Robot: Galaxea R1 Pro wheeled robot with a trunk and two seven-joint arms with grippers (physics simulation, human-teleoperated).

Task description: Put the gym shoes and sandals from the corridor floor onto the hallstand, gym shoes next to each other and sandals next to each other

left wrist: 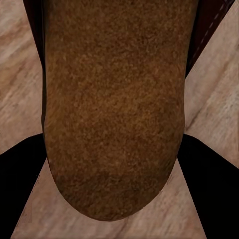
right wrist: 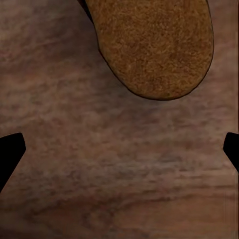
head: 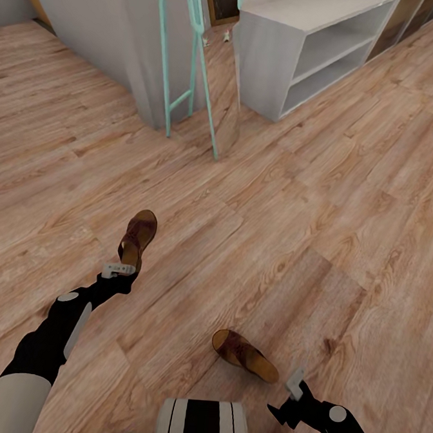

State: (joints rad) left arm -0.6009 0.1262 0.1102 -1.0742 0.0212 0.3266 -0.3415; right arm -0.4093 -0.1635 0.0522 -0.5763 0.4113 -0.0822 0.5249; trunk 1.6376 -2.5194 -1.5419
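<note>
Left gripper [head: 119, 270] closed on one brown sandal's [head: 137, 237] heel; right gripper [head: 295, 382], wide, just beside the other sandal [head: 244, 355], which is on the corridor floor [head: 294, 215].

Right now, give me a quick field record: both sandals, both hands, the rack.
left sandal: off the floor, heel end between the left hand's fingers
left hand: closed on that sandal
right sandal: on the floor, near the right hand
right hand: open, apart from the sandal
hallstand: far ahead, visible shelves hold no shoes
</note>
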